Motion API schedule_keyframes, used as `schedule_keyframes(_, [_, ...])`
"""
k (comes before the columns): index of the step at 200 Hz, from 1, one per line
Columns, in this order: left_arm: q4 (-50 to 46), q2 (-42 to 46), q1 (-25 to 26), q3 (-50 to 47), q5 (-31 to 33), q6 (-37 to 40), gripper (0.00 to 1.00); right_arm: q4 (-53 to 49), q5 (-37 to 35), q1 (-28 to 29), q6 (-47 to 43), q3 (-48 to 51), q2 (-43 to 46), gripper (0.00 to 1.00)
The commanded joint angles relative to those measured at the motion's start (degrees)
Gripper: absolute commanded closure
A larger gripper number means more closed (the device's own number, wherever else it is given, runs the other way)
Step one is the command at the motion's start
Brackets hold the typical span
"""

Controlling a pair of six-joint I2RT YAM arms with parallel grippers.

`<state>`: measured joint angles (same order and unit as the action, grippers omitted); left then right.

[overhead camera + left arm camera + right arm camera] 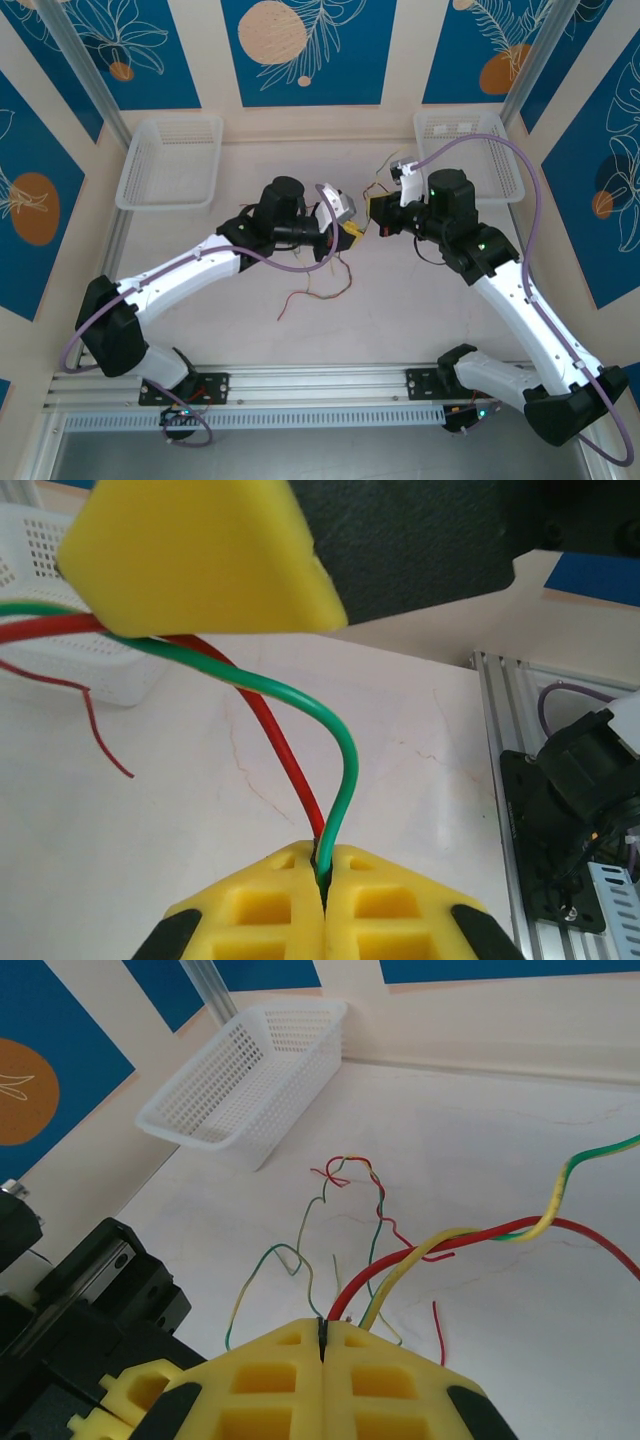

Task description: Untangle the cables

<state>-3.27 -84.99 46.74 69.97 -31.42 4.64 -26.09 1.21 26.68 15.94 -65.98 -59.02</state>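
The cables are thin red, green and yellow wires. Loose strands lie on the table below both grippers, and a few more rise behind them. My left gripper is shut on a red wire and a green wire, which arch up from its seam. My right gripper sits close beside it, shut with a red wire coming out at its seam. A yellow-green wire emerges just right of that. A small tangle lies on the table beyond.
Two white mesh baskets stand at the back, one on the left and one on the right. An aluminium rail runs along the near edge by the arm bases. A yellow finger pad of the right gripper hangs close over the left one.
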Motion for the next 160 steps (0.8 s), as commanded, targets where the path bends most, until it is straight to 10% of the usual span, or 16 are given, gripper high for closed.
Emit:
schedule_keyframes(1, [2.84, 2.02, 0.55, -0.97, 0.56, -0.15, 1.0, 1.48, -1.83, 0.26, 1.33, 0.32, 0.83, 1.0])
schedule_keyframes(16, [3.82, 2.44, 0.57, -1.6, 1.13, -0.24, 1.0, 1.23, -2.65, 0.05, 1.93, 0.23, 1.06, 0.91])
schedule_keyframes(34, [5.04, 2.94, 0.6, -2.51, 2.42, -0.17, 1.0, 1.51, -3.68, -0.56, 3.24, 0.81, 2.22, 0.46])
schedule_keyframes(57, [6.39, 3.69, 0.54, -3.51, 3.73, -0.25, 1.0, 3.93, -1.82, -3.61, 6.29, 3.68, 5.27, 0.3])
schedule_keyframes(86, [6.61, 3.73, 0.5, -3.9, 4.55, 0.01, 1.0, 6.99, 7.06, -10.95, 12.78, 8.32, 7.53, 0.34])
schedule_keyframes(112, [7.11, 3.56, 0.55, -4.36, 4.88, -0.07, 1.0, 8.85, 12.4, -15.34, 15.86, 11.97, 8.59, 0.64])
schedule_keyframes(160, [7.57, 3.77, 0.57, -4.4, 4.78, 0.14, 1.0, 9.66, 9.38, -18.16, 15.04, 15.69, 13.12, 0.37])
